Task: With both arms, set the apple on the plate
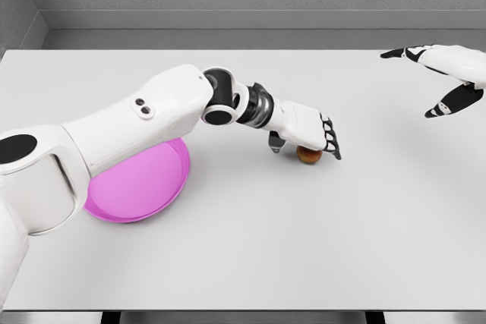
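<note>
The apple lies on the white table a little right of the frame's centre, directly under the left hand. The palm covers it from above, thumb down on its left and fingers curled over its right; whether they already press it, I cannot tell. It is round, so it has no long axis to consider. The pink plate sits at the lower left, half hidden under the left forearm, well apart from the apple. The right hand hovers at the upper right, fingers spread, holding nothing, well apart from the apple. Open table lies all around for moving; the near edge is far off
</note>
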